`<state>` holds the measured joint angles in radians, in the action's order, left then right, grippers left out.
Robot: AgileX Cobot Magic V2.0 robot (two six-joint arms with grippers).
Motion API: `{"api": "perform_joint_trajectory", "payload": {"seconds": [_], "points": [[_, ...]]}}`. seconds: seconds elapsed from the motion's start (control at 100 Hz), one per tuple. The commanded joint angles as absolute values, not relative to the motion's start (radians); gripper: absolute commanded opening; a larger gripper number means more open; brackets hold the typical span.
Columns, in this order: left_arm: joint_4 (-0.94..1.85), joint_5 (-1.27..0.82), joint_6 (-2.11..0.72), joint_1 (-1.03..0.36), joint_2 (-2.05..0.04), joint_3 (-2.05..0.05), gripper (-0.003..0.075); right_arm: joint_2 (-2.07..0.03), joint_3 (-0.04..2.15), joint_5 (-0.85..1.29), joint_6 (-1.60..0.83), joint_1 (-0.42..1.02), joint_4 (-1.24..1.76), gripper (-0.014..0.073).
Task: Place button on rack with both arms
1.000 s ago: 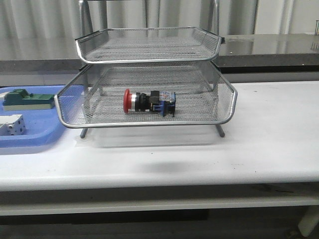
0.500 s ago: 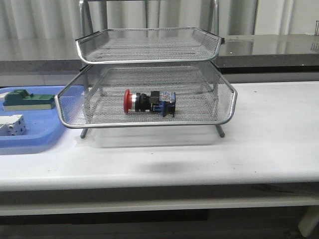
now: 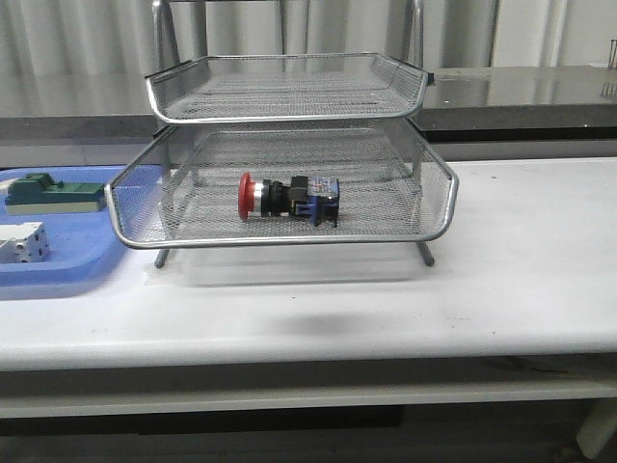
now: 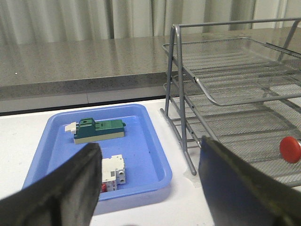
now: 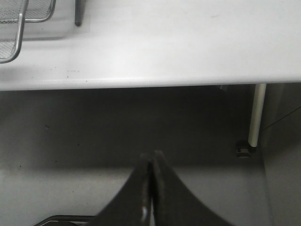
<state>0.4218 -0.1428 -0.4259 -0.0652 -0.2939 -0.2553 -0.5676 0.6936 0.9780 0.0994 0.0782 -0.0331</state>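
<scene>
The button (image 3: 287, 198), red cap to the left and blue block to the right, lies on its side in the lower tray of the silver wire rack (image 3: 135, 236). Its red cap (image 4: 290, 149) also shows in the left wrist view, inside the rack (image 4: 181, 117). My left gripper (image 4: 149, 153) stands open with nothing between its fingers, above the table's left part beside the rack. My right gripper (image 5: 151, 157) is shut on nothing, held off the table's front edge over the floor. Neither arm shows in the front view.
A blue tray (image 3: 58, 270) left of the rack (image 4: 162, 165) holds a green block (image 4: 99, 131) and a white boxy part (image 4: 112, 173). A rack corner (image 5: 16, 37) and a table leg (image 5: 256, 113) show in the right wrist view. A grey counter runs behind.
</scene>
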Motion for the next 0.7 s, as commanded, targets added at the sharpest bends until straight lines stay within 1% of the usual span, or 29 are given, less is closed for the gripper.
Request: {"api": "perform_joint_trajectory", "payload": {"seconds": [0.0, 0.19, 0.28, 0.33, 0.37, 0.4, 0.46, 0.47, 0.51, 0.54, 0.64, 0.66, 0.69], "points": [[0.437, -0.054, -0.416, -0.062, -0.301, -0.276, 0.0440, -0.569, 0.719, 0.927, 0.099, 0.073, -0.048, -0.0071], [0.437, -0.056, -0.416, -0.062, -0.301, -0.273, 0.0440, -0.569, 0.719, 0.927, 0.099, 0.073, -0.048, -0.0071], [0.437, -0.056, -0.416, -0.062, -0.301, -0.273, 0.0410, -0.569, 0.719, 0.927, 0.099, 0.073, -0.048, -0.0071], [0.437, -0.056, -0.416, -0.062, -0.301, -0.273, 0.0369, -0.569, 0.719, 0.927, 0.099, 0.073, -0.048, -0.0071], [0.437, -0.056, -0.416, -0.062, -0.301, -0.273, 0.0316, -0.569, 0.719, 0.927, 0.099, 0.073, -0.048, -0.0071], [0.437, -0.056, -0.416, -0.062, -0.301, -0.273, 0.0291, -0.569, 0.719, 0.927, 0.099, 0.073, -0.048, -0.0071], [0.437, -0.056, -0.416, -0.062, -0.301, -0.273, 0.0204, -0.569, 0.719, 0.927, 0.099, 0.073, -0.048, -0.0071], [0.437, -0.056, -0.416, -0.062, -0.301, -0.273, 0.0204, -0.569, 0.719, 0.927, 0.099, 0.073, -0.048, -0.0071], [0.437, -0.056, -0.416, -0.062, -0.301, -0.273, 0.0142, -0.569, 0.719, 0.927, 0.099, 0.073, -0.048, -0.0071], [0.437, -0.056, -0.416, -0.062, -0.301, -0.273, 0.0116, -0.569, 0.719, 0.927, 0.099, 0.073, -0.048, -0.0071], [0.437, -0.056, -0.416, -0.062, -0.301, -0.273, -0.0006, -0.569, 0.719, 0.927, 0.099, 0.073, -0.048, -0.0071], [0.437, -0.056, -0.416, -0.062, -0.301, -0.273, -0.0020, -0.569, 0.719, 0.927, 0.099, 0.073, -0.048, -0.0071], [0.437, -0.056, -0.416, -0.062, -0.301, -0.273, -0.0020, -0.569, 0.719, 0.927, 0.099, 0.073, -0.048, -0.0071]]}}
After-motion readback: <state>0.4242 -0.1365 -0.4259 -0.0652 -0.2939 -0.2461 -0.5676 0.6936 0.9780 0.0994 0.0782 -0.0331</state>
